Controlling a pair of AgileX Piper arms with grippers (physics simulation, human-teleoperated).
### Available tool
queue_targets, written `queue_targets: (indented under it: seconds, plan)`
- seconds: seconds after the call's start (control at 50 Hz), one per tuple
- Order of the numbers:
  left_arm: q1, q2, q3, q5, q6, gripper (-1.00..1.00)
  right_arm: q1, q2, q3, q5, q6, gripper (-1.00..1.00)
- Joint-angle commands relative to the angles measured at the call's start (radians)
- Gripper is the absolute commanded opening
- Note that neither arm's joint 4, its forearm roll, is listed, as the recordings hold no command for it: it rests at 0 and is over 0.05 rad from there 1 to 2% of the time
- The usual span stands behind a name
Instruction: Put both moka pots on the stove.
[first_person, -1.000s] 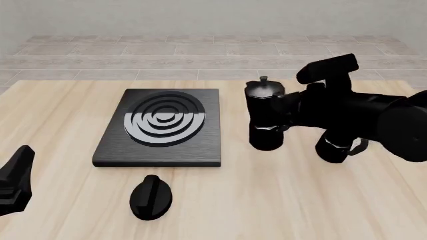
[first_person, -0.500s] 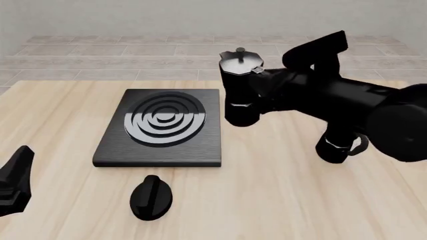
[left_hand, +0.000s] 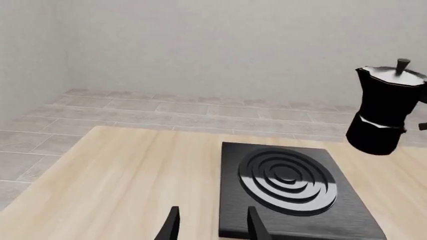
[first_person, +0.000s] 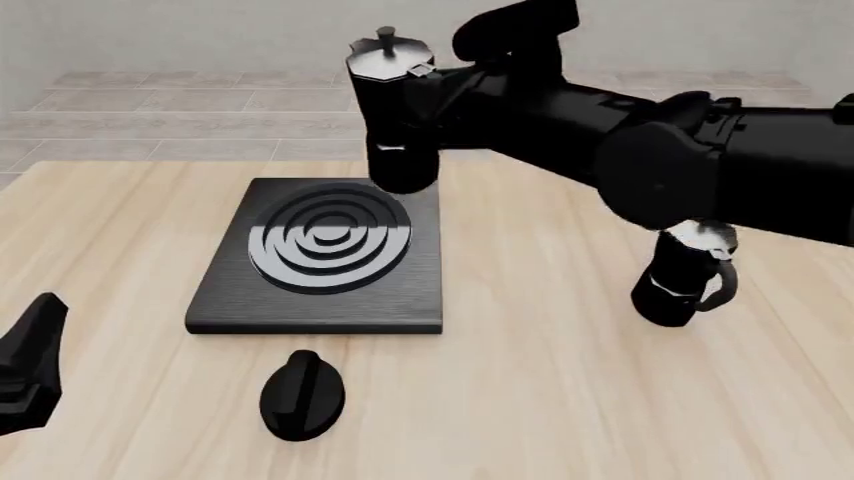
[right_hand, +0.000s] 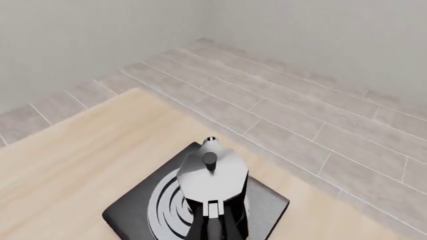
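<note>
Second moka pot front-view only.

Glossy black moka pots, silvery metal lids; pale wood-grain table.

It looked a simulated kitchen: a pale wooden table bore a stove; grey tiled floor ran back to a plain wall.

held pot above stove's far-right corner | second pot right of stove
</note>
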Motion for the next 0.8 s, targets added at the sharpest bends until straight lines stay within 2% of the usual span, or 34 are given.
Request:
queue_targets:
  seconds: [0.02,0.24,0.52,0.8]
  plan:
    - [0.002,0.001,0.001,-0.003,0.002,1.0,0.035,0.135,-0.194,-0.024,0.007,-1.0]
    - [0.003,-0.012,0.0,0.006,0.005,1.0,0.068,0.247,-0.333,-0.029,0.01,-1.0]
    - [0.009,-0.033,-0.002,0.025,0.011,1.0,0.076,0.401,-0.493,-0.028,0.062,-1.0]
    - [0.017,-0.028,-0.004,0.024,0.012,1.0,0.052,0.535,-0.618,-0.041,0.053,-1.0]
